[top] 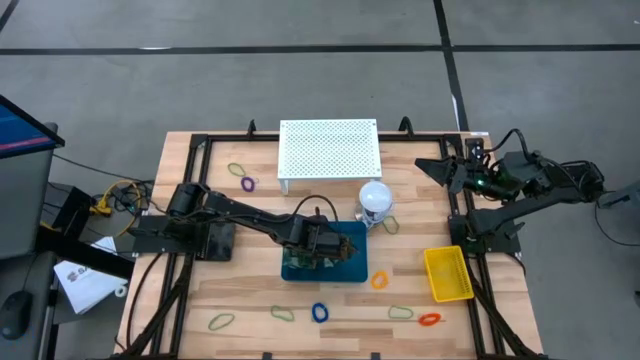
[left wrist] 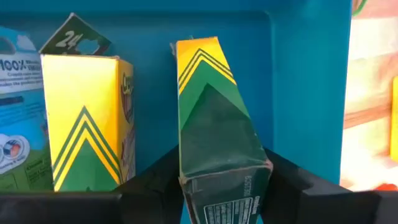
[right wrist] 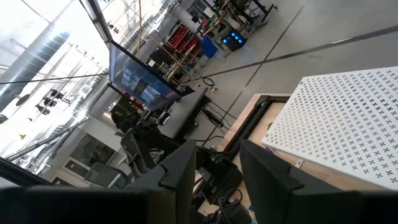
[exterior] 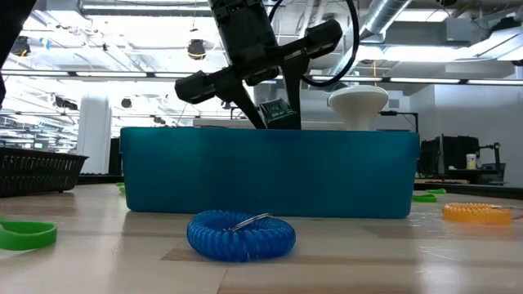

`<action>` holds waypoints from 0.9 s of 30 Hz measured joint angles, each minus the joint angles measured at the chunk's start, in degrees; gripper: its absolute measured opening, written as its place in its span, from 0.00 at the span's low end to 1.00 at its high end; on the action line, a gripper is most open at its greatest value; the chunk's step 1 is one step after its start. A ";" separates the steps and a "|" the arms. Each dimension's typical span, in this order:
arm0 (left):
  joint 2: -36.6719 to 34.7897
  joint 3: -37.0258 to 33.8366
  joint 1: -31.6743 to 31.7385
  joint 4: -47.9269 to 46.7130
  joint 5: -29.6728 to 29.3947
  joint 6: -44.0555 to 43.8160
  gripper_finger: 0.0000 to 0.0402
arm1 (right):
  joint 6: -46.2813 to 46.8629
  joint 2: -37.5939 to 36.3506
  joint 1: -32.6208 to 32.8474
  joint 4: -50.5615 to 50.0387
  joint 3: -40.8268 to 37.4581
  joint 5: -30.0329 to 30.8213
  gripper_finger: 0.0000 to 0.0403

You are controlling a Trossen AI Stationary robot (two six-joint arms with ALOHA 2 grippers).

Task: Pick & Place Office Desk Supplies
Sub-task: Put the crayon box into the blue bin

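A yellow-and-green crayon box stands tilted in the blue bin at the table's middle. My left gripper reaches down into the bin and is shut on this box. The low view shows the gripper above the bin's near wall. Beside the held box, a second crayon box and a blue packet stand in the bin. My right gripper waits open at the table's far right, level and high, with nothing between its fingers. My left gripper has the crayon box's near end between its two fingers, one finger on each broad side. The fingers come from above, slanting steeply down into the bin. The box leans tilted, its far end toward the bin's floor.
Thin loops lie about the table: blue, orange, red-orange, purple and several green ones. A yellow basket sits right of the bin. The white flared object and perforated board stand behind it.
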 joint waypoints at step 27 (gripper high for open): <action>-1.10 0.03 -3.64 0.00 2.65 2.29 0.43 | 0.19 0.00 0.00 -1.07 0.02 -0.60 0.30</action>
